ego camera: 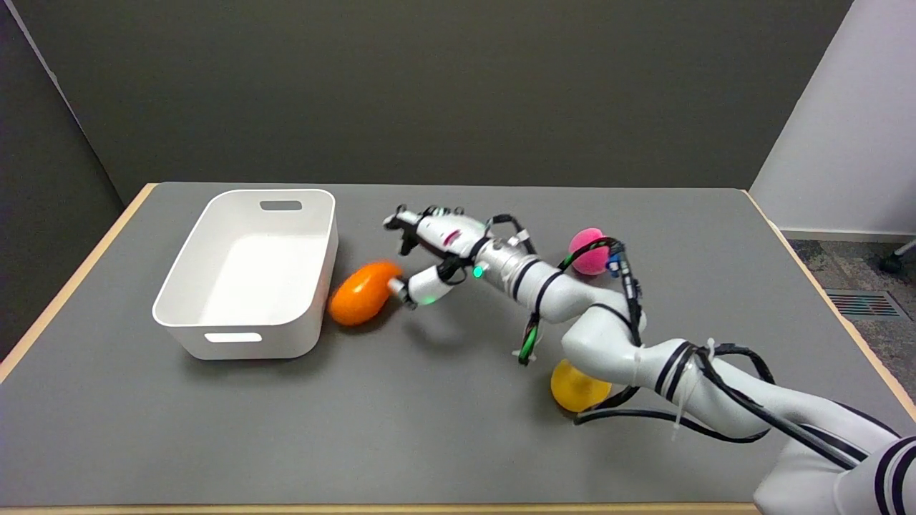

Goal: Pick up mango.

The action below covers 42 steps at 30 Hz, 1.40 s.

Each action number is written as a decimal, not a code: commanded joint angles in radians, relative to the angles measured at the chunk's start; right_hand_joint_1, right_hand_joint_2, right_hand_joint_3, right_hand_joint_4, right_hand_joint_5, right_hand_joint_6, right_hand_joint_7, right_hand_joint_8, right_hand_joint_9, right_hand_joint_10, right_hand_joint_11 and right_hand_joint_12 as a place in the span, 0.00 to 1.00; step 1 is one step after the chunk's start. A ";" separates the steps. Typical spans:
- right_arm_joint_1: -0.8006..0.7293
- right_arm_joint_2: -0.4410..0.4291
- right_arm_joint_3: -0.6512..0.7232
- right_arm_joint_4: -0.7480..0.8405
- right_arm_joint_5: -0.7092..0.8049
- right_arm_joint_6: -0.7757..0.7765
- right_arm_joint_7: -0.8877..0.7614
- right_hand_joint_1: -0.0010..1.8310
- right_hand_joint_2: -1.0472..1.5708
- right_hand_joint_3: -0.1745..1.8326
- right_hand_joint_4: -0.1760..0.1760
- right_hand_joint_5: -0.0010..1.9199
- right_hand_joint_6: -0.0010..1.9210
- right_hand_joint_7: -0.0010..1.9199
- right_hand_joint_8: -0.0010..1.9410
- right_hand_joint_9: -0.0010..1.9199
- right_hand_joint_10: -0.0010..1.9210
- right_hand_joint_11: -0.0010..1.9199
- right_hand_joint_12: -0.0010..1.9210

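An orange oval mango (360,293) lies on the grey table (429,422), right beside the right wall of a white bin. My right hand (427,252) hovers just to the mango's right, with the fingers spread apart. The lower finger's tip (398,288) touches the mango's right end. The upper fingers (398,220) reach out above and behind the fruit, apart from it. Nothing is held in the hand.
The white bin (320,290) with handle slots stands at the left and is empty. A pink round fruit (587,252) sits behind my forearm. A yellow fruit (572,388) lies partly hidden under my arm near the front right.
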 commanded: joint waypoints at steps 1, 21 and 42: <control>-0.082 0.046 0.281 0.149 0.003 0.071 -0.136 0.41 0.68 0.56 0.13 0.09 0.23 0.29 0.45 0.18 0.44 0.04 0.59; 0.024 0.049 -0.101 0.138 0.110 0.044 -0.145 0.32 0.64 0.52 0.29 0.07 0.18 0.17 0.20 0.11 0.40 0.01 0.61; 0.146 -0.058 -0.277 -0.198 0.217 0.095 -0.143 0.27 0.61 0.55 0.40 0.02 0.07 0.05 0.16 0.02 0.32 0.02 0.55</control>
